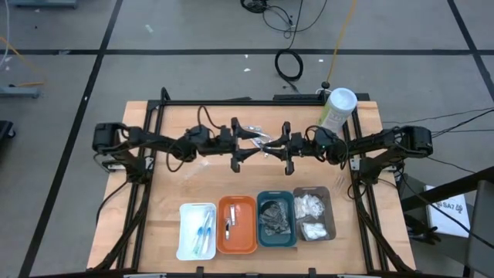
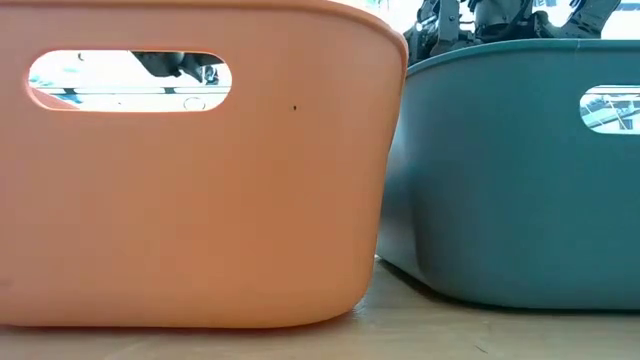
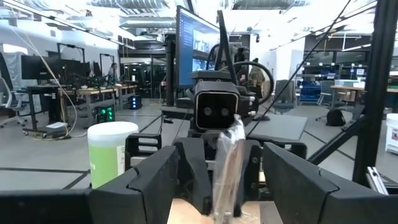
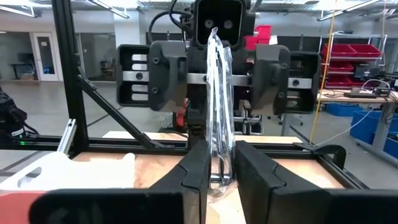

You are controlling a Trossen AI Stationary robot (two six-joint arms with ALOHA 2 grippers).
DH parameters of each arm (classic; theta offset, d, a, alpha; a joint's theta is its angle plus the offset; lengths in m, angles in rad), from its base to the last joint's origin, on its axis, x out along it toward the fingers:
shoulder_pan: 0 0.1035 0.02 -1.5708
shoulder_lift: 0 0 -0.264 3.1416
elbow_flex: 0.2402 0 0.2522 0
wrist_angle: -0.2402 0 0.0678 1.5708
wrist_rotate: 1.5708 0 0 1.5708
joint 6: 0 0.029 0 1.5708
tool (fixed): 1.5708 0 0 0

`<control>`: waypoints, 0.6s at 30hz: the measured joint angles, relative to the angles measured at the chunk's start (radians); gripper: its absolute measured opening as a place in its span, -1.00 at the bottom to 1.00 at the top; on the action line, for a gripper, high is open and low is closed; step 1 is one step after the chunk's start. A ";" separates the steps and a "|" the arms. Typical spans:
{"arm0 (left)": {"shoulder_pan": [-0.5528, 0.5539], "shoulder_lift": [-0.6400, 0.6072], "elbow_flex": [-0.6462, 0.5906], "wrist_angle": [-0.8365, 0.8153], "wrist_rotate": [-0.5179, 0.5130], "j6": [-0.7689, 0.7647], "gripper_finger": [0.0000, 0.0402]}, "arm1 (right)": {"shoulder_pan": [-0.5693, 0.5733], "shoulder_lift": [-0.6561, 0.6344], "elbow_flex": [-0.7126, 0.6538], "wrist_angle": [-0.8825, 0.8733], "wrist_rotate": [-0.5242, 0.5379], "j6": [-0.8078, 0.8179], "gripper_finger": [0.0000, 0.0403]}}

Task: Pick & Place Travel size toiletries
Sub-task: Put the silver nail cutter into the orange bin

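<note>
My two arms meet above the table's middle. My right gripper (image 1: pixel 273 145) (image 4: pixel 217 177) is shut on a crumpled clear plastic wrapper (image 1: pixel 258 137) (image 4: pixel 217 106). My left gripper (image 1: pixel 237 144) (image 3: pixel 221 186) faces it, partly open, its fingers standing on either side of the wrapper's free end without touching it. The toiletries lie sorted in trays near the table's near edge: slim sticks (image 1: pixel 202 230) in the white tray, silvery pieces (image 1: pixel 229 226) in the orange, dark bundles (image 1: pixel 275 218) in the teal, white pads (image 1: pixel 312 216) in the grey. My right gripper pinches the clear wrapper between its two fingers (image 4: pixel 194 168), near the wrapper's one end (image 4: pixel 219 158). The fingers lie level, coming from the table's right. The wrapper is lifted clear of the table and sticks out past the fingertips toward the left gripper.
A tall pale-green canister (image 1: pixel 337 110) with a white lid stands at the far right corner, close behind my right arm. The orange tray (image 2: pixel 190 200) and teal tray (image 2: pixel 520 180) fill the low view. A black frame (image 1: pixel 154 123) borders the table.
</note>
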 joint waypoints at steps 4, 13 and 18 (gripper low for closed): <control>-0.004 0.047 0.042 -0.015 0.009 -0.025 0.13 | 0.000 0.000 0.000 0.000 0.000 0.002 -0.77; -0.004 0.081 0.073 -0.012 0.060 -0.031 -0.03 | 0.000 0.000 0.000 -0.018 0.000 -0.001 -0.77; -0.004 0.081 0.073 -0.011 0.084 -0.018 -0.56 | 0.000 0.000 0.000 -0.023 -0.006 -0.002 -0.77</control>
